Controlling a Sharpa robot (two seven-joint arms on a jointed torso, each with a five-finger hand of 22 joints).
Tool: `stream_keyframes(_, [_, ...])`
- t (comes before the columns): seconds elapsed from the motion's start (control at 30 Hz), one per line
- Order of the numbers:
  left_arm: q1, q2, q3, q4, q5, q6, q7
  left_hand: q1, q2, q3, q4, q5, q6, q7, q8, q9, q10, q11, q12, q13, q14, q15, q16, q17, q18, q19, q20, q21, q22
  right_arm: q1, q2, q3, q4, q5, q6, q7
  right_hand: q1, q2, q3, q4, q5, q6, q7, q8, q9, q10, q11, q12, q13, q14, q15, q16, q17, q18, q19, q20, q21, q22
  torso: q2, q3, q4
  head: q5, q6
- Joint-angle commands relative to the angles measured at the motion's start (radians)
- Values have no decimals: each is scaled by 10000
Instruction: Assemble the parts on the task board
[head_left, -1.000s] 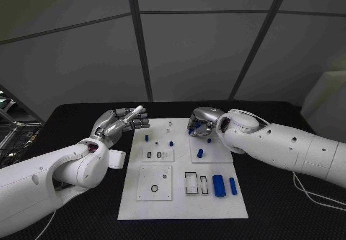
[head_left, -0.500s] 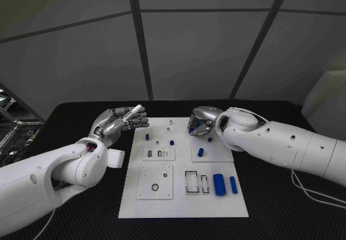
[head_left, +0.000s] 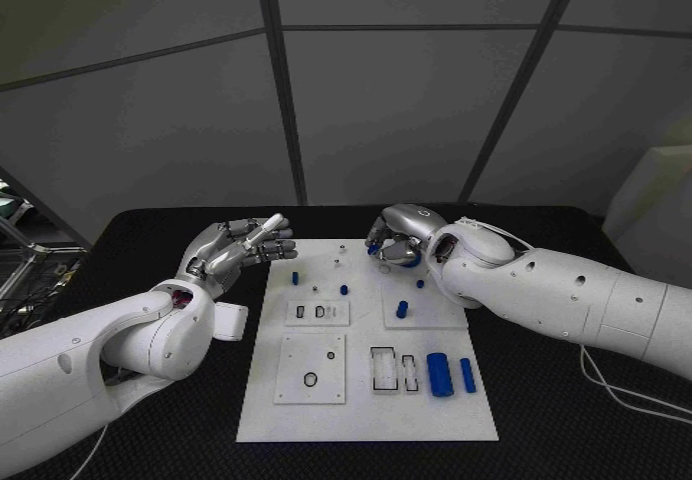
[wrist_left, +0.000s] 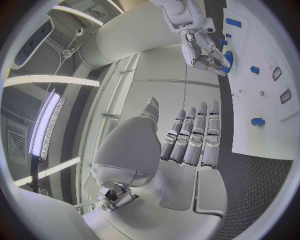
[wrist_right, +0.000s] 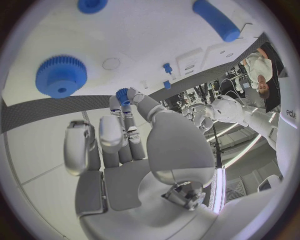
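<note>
The robot's right hand (head_left: 392, 243) hovers over the far right part of the flat white rectangular task board (head_left: 433, 410), its fingers (wrist_right: 125, 107) pinching a small blue toothed gear (wrist_right: 122, 95) at their tips. In the right wrist view a larger blue gear (wrist_right: 61, 76) already sits on the board just beside the held one, but the step in hand looks like carrying the small gear left, away from it, to the small upright pins. To do that well, the hand should come down straight, keep the gear level, and let its hole slip over the small upright pin instead of riding on top; a slight turn of the wrist may help it seat before the fingers let go.

The left hand (head_left: 238, 245) is raised off the board's far left corner, over the black tabletop (head_left: 144, 230), fingers released and held straight, grasping nothing.

Other blue parts stand near the working spot: a short blue peg (head_left: 402, 307) on the raised white block just nearer the robot, and two small blue pins (head_left: 294, 277) towards the board's left side. Two blue cylinders (head_left: 438, 372) lie side by side, near the right edge on the robot's side. The right hand has open room beyond the far edge and to the right; its forearm runs off to the right, away from the peg.
</note>
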Motion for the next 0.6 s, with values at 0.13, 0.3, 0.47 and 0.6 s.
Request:
stream_keyframes(0.13, [23, 23, 16, 3, -65, 137, 37, 81, 3, -7, -50, 40, 59, 299, 10, 17, 65, -9, -47, -14, 23, 14, -28, -1, -119, 75, -8, 46, 0, 116, 503, 7, -507, 391, -1005, 510, 37, 59, 62, 5, 38, 77, 3, 27, -4, 45, -16, -17, 2, 125, -72, 42, 6, -93, 83, -10, 56, 58, 19, -5, 32, 8, 32])
stream_keyframes(0.3, [27, 67, 17, -20, -65, 142, 31, 81, 3, -7, -50, 40, 59, 299, 10, 17, 65, -9, -47, -14, 23, 14, -28, -1, -119, 75, -8, 46, 0, 156, 1052, 5, -1086, 449, -850, 604, 23, 46, 61, 10, 42, 61, 16, 4, -8, 20, -1, -34, -7, 119, -68, 52, 8, -92, 76, -11, 57, 54, 27, -7, 62, 25, 21])
stream_keyframes(0.47, [30, 108, 18, -48, -65, 145, 24, 81, 3, -7, -50, 40, 59, 299, 10, 17, 65, -9, -47, -14, 23, 14, -28, -1, -119, 75, -8, 46, 0, 168, 1477, 4, -1512, 467, -678, 650, -1, 38, 61, 24, 44, 40, 28, -23, -13, -18, 14, -46, -18, 112, -59, 64, 12, -89, 61, -8, 53, 39, 34, -1, 58, 52, 10])
stream_keyframes(0.6, [34, 135, 18, -64, -65, 152, 14, 81, 3, -7, -50, 40, 59, 299, 10, 17, 65, -9, -47, -14, 23, 14, -28, -1, -119, 75, -8, 46, 0, 173, 1739, 4, -1810, 472, -491, 669, -13, 37, 61, 31, 43, 30, 33, -35, -15, -36, 20, -49, -24, 106, -54, 58, -6, -85, 47, -6, 45, 18, 23, -19, 63, 61, -10])
